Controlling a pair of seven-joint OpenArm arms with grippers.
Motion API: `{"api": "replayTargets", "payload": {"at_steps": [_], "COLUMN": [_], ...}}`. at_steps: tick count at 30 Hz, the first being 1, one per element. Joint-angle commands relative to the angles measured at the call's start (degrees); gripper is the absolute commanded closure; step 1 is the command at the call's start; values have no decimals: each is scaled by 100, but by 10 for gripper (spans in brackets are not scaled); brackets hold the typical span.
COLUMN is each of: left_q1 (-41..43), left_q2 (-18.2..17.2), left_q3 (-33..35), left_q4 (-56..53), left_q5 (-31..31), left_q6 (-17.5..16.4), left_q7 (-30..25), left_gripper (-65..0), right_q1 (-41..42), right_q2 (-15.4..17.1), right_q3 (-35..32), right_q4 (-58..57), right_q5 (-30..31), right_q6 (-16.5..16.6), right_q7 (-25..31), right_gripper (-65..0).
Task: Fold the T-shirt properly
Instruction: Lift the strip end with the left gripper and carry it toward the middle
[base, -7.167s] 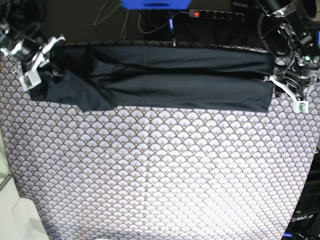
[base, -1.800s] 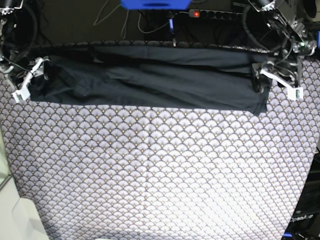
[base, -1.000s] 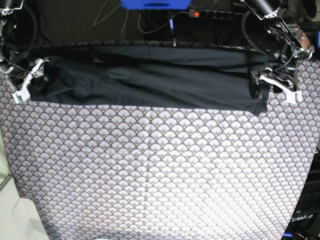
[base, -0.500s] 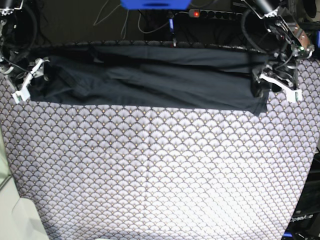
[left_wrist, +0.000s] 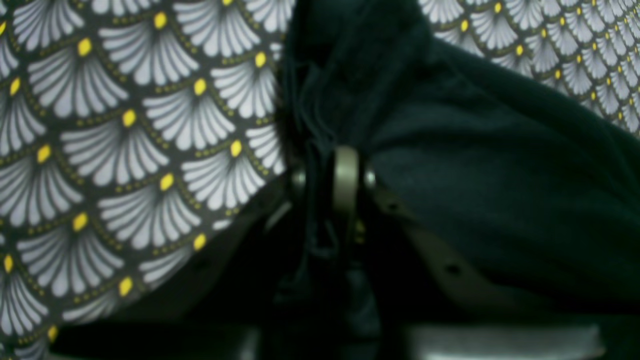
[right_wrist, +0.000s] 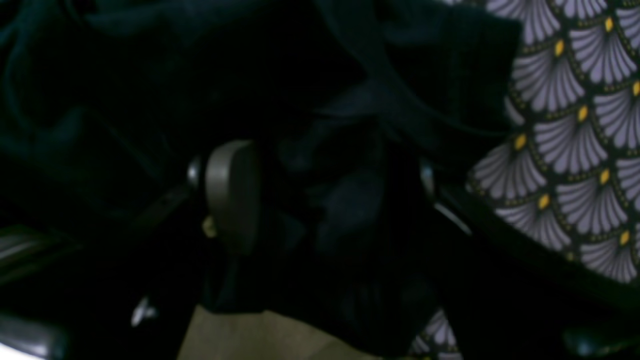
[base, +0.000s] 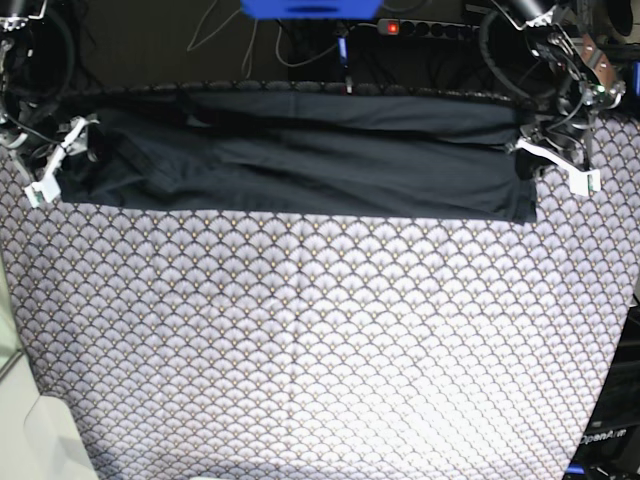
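My left pincer (left_wrist: 330, 175) is clamped on the T-shirt's (base: 300, 160) edge, my right pincer (right_wrist: 320, 190) gapes around bunched cloth.

A big table cloth (base: 320, 350) with a fan pattern in white and grey covers most of the picture. Along the top of it lies the T-shirt (base: 300, 165), dark and folded into a long flat band that goes from the left side almost to the right side. It has some wrinkles near its left end. The right gripper (base: 62, 160) is at the left end of the band, with white fingers (base: 45, 180) pointing down and left. The left gripper (base: 545, 160) is at the right end of the band, up in the top right corner. Behind the table, at the top, a power strip (base: 430, 30) shows a small red light, next to a blue thing (base: 310, 8).
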Motion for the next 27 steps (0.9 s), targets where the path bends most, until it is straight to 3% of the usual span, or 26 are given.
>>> {"api": "replayTargets", "payload": {"at_steps": [1,6,11,18,27], "left_q1": [32,199,225,225,260], "left_q2": [16,288,508,842,719], "left_q3": [37,775,1645,2656,4634], "left_q4": [198,1191,1956,2598,2853], "left_q5": [151,151,151,169,169], "left_q6": [-12,6,32,129,1913], "left_q7": [229,282,1020,1530,1548], "left_gripper": [0,0,0,0,0], "right_q1": [18,18,18,18,18], "right_q2": [124,124,116,45,45], "right_q3": [40,40,40,40,40], "right_q4": [76,76,76,76,76], "right_q5": [58,58,58,58,58], "right_q6": [-3,-3,-3,-3,-3], "right_q7": [80,53,44,36,36], "right_gripper": [-398,-398,-398,-398,-398]}}
